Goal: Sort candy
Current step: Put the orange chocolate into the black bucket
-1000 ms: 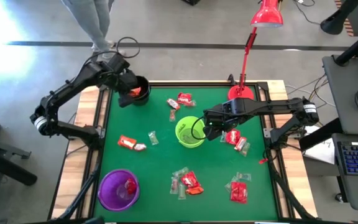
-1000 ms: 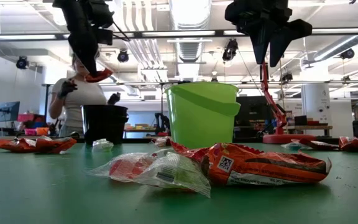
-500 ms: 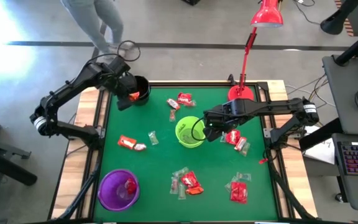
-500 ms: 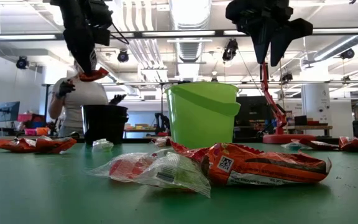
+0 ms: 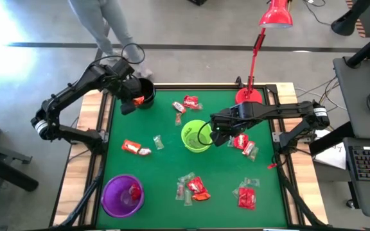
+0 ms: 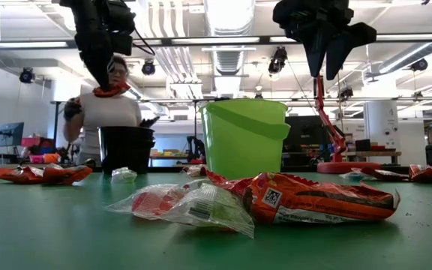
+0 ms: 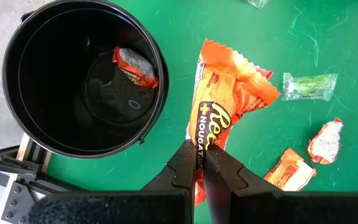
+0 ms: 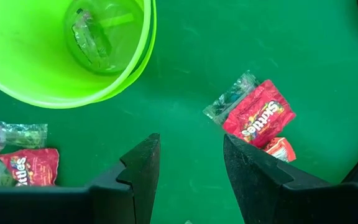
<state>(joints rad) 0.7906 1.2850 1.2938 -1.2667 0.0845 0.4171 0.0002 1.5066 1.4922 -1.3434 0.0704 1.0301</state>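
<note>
My left gripper point(image 7: 201, 163) is shut on an orange candy packet point(image 7: 219, 106) and hangs high beside the black cup point(image 5: 144, 94), also in the low view point(image 6: 102, 71). The black cup point(image 7: 79, 78) holds one orange candy point(image 7: 135, 67). My right gripper point(image 8: 189, 163) is open and empty, hovering just right of the green cup point(image 5: 195, 135), above bare mat. The green cup point(image 8: 86, 50) contains clear-wrapped candy point(image 8: 91, 32). Red and clear candies point(image 5: 194, 187) lie scattered on the mat. The purple cup point(image 5: 122, 194) holds a red candy. My left gripper pinches the orange packet between its two fingers at one end of the wrapper point(image 7: 199, 144), coming from above and pointing down. The packet is lifted clear of the table and hangs below the fingers point(image 6: 109, 91), beside the black cup's rim.
A red desk lamp point(image 5: 255, 61) stands on the far right of the table. A person point(image 6: 100, 112) stands beyond the far edge. Red Skittles packets point(image 8: 258, 115) lie right of my right gripper. Wooden rails point(image 5: 87, 160) border the green mat.
My left gripper has drifted a little toward the table's near edge, carrying the orange packet with it, still high by the black cup. The person behind the table has moved. My right arm has kept still.
</note>
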